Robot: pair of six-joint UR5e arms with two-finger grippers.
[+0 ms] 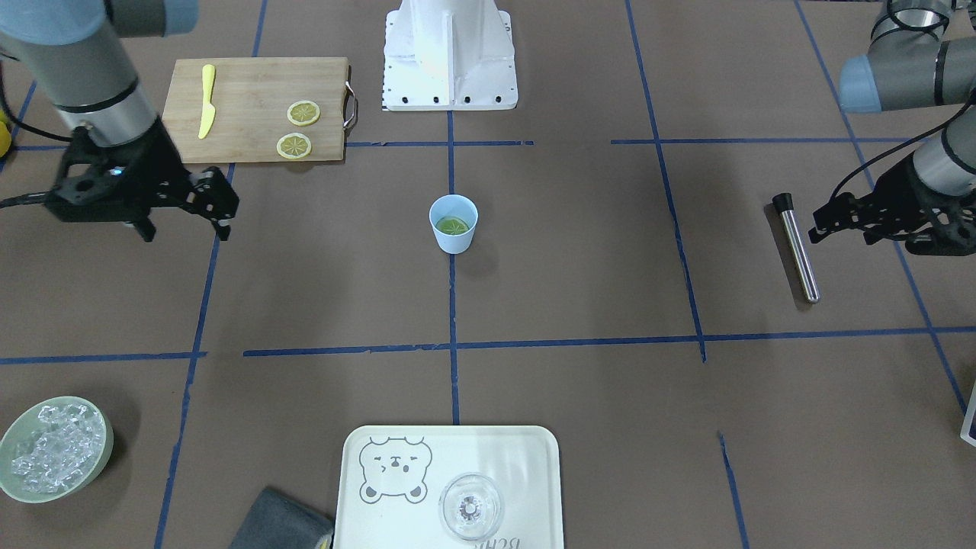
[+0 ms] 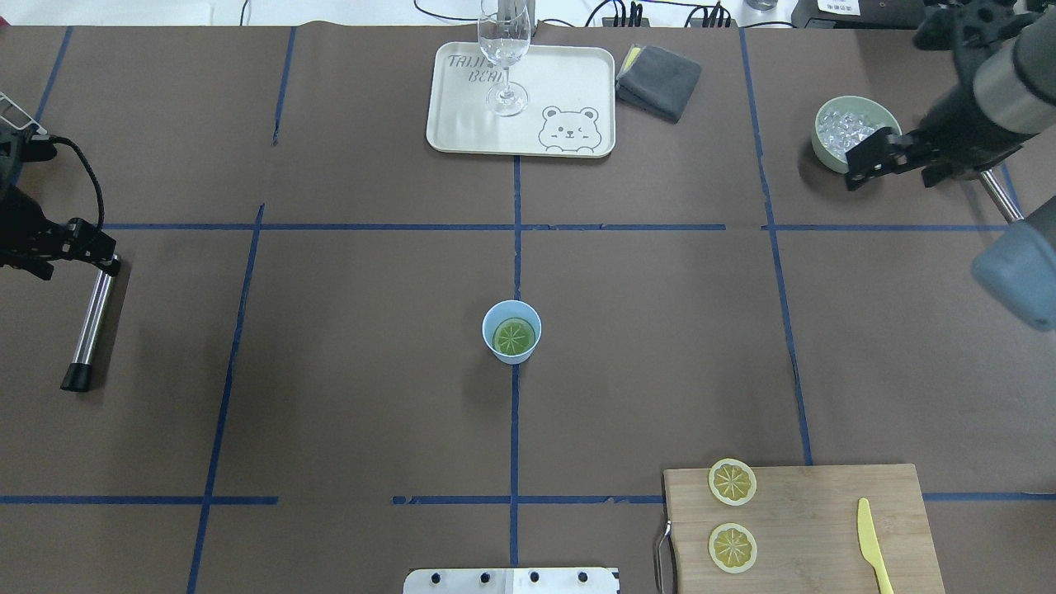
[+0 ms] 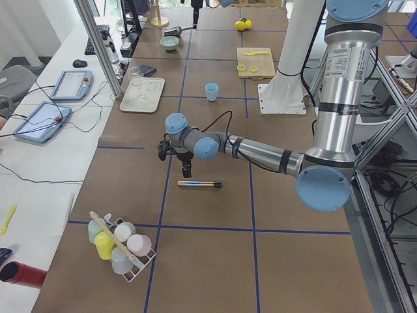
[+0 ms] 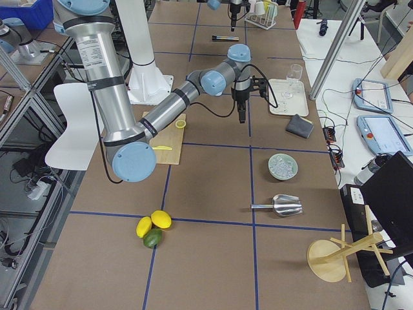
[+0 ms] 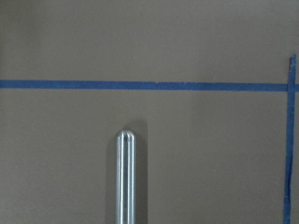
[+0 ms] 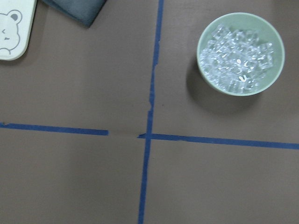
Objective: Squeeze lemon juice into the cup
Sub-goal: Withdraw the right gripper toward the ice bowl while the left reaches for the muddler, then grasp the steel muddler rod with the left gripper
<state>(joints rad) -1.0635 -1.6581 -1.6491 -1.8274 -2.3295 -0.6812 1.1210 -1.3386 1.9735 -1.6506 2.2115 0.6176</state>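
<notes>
A thin round yellow lemon slice (image 2: 512, 336), its pale segmented face up and tinged green, lies flat in the bottom of the small light blue tapered plastic cup (image 1: 454, 241). The cup stands upright mid-worktop (image 1: 579, 252), on brown covering gridded with blue tape. The right gripper (image 1: 184, 229) hangs with its fingers spread wide; the left gripper (image 1: 817, 223) is open too. A pale green bowl (image 6: 199, 49) holds ice, and a clear glass (image 1: 471, 507) stands on a cream bear-printed tray (image 1: 526, 473)

table (image 2: 330, 396) | on it: cup (image 1: 454, 242), cutting board (image 2: 817, 511), tray (image 2: 569, 74), ice bowl (image 6: 236, 93), cloth (image 2: 660, 78), metal rod (image 2: 89, 326)
</notes>
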